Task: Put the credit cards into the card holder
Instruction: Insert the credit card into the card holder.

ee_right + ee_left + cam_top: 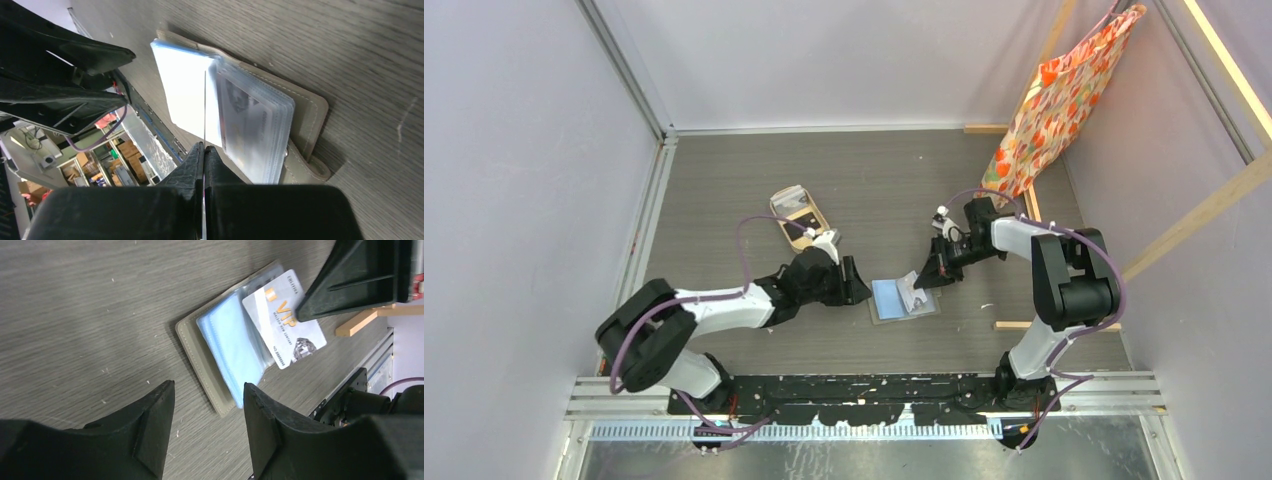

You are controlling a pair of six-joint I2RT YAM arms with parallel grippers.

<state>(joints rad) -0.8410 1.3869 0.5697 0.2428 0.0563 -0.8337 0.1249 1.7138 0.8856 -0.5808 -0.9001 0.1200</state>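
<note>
The right gripper (204,150) is pinching the stiff, slick-looking card (285,320) by its edge over the wallet (199,369), while the left gripper (207,388) is hovering open beside it.

So the card holder (892,298) is spread flat on the surface (754,170), pretty much dead centre and near the front, between the two arms. The left fingers (860,290) sit just to its left, not touching it. The right fingers (202,165) come in from the right and pinch a card (285,325) that's over the holder's right half, lower edge down at the sleeves. Can't tell if it's actually inside one. Behind the left arm, further back on the surface, there's a tray (796,215) with something in it. A bag (1064,90) hangs in the far right corner, and a wood strip (1014,325) lies right of the holder.
</note>
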